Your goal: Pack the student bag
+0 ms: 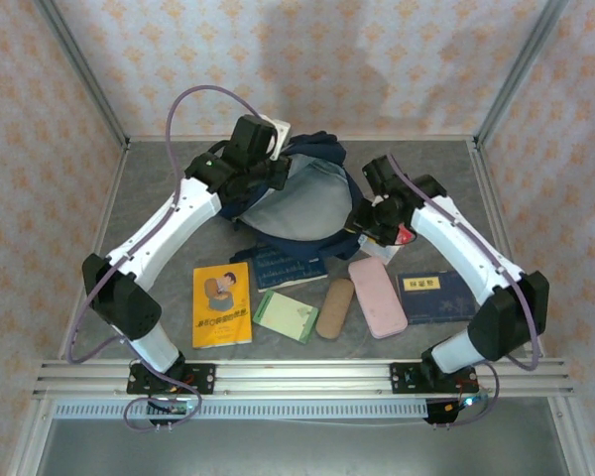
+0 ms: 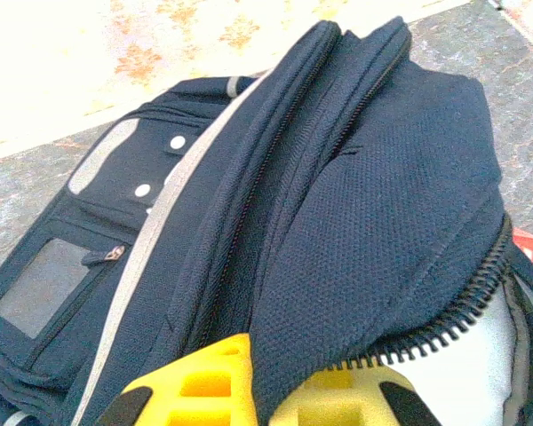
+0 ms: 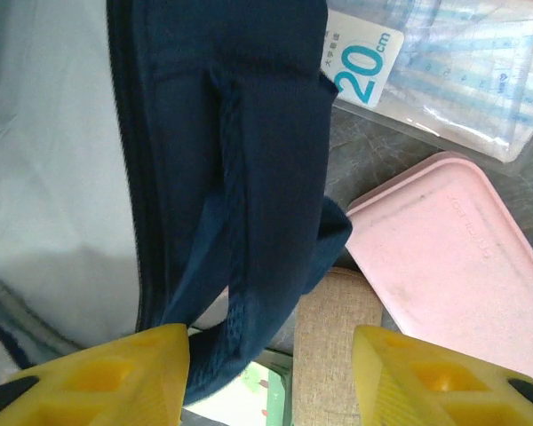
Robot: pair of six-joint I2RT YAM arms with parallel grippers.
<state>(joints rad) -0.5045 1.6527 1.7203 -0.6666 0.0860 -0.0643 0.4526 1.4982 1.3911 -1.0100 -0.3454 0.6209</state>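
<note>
One grip only: my left gripper (image 2: 265, 392) pinches the rim of the student bag (image 1: 302, 198), my right gripper (image 3: 271, 377) gapes empty, so the mouth may sag shut.

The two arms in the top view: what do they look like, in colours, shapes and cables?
The left arm and the right arm have white, rounded shells between bulky black joints, on black bases. A thin lilac cable runs along each arm, looping free in places. The left gripper and the right gripper have chunky yellow fingers.
</note>
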